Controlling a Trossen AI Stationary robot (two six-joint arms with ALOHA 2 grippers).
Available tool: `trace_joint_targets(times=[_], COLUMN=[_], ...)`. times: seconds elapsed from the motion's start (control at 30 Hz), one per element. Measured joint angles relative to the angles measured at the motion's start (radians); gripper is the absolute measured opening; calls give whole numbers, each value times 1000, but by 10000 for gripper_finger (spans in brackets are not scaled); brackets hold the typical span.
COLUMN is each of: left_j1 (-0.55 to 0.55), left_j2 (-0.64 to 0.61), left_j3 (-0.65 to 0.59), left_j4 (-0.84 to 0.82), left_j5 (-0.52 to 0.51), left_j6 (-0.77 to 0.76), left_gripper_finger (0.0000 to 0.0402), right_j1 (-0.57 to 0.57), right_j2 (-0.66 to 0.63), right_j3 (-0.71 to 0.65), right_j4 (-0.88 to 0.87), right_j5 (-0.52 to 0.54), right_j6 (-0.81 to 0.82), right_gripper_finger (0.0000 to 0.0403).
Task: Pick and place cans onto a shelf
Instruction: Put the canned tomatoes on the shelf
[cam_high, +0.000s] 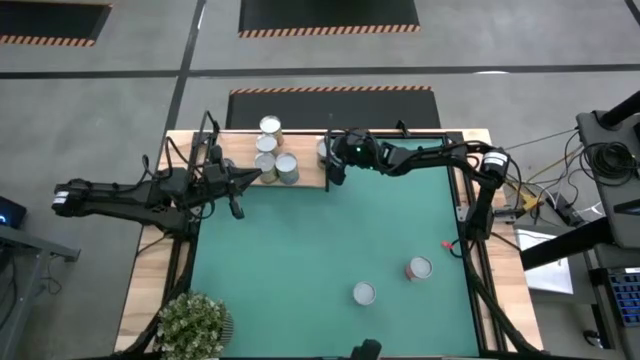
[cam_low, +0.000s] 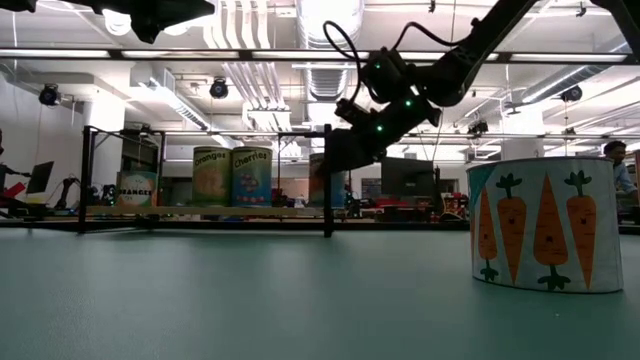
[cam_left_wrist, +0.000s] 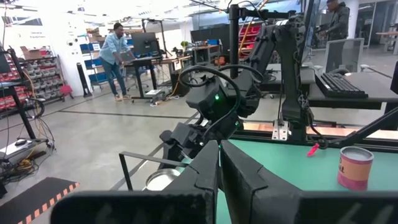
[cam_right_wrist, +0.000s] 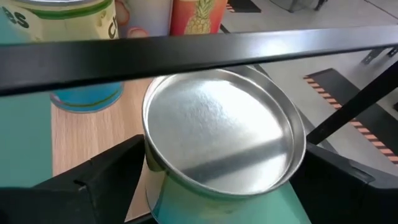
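Cans are what we are moving, and our right tool (cam_high: 331, 160) sits at the far middle of the counter, at the right end of the shelf (cam_high: 310, 178). Its fingers (cam_right_wrist: 93, 180) stand wide apart on either side of a teal can (cam_right_wrist: 221, 140) whose silvery top fills the right wrist view; we cannot tell whether the fingers touch its sides. That can stands upright on the light wood of the shelf, under a black frame bar (cam_right_wrist: 199, 53).

Further left on the shelf we see four more cans (cam_high: 272, 152) clustered together, upright, with round pale tops. In the low view their labels show behind the black frame (cam_low: 328, 180).

Our left tool (cam_high: 237, 192) is at the left edge of the green mat (cam_high: 330, 260), just near of the shelf's left part, its fingers (cam_left_wrist: 205, 171) pressed together and empty.

Near the right front of the mat stand two cans apart from each other: a pink-sided one (cam_high: 419, 268) and, to its left and nearer, a silver-topped one (cam_high: 364, 293). A small red object (cam_high: 447, 243) lies right of and beyond the pink-sided can. A potted plant (cam_high: 192, 325) sits at the near left corner of the counter (cam_high: 150, 280).

Beyond the counter, a person (cam_left_wrist: 115, 56) stands at a desk in the room.
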Motion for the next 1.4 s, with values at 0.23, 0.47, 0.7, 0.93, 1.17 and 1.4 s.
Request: trace_joint_targets(times=[0.23, 0.47, 0.7, 0.93, 1.17, 1.4], left_j1=[0, 0, 0, 0, 0, 0], left_j2=[0, 0, 0, 0, 0, 0], left_j3=[0, 0, 0, 0, 0, 0], left_j4=[0, 0, -1, -1, -1, -1], left_j5=[0, 0, 0, 0, 0, 0], left_j6=[0, 0, 6, 7, 7, 7], left_gripper_finger=[0, 0, 0, 0, 0, 0], right_j1=[-2, -2, -2, -1, -2, -7], right_j2=[0, -16, -62, -126, -212, -325], right_j3=[-3, -1, -1, -1, -1, -4], right_j4=[1, -11, -71, -144, -243, -463], right_j5=[-10, -11, -16, -16, -16, -16], right_j6=[-1, -8, -8, -3, -4, -22], right_gripper_finger=[358, 359, 359, 359, 357, 279])
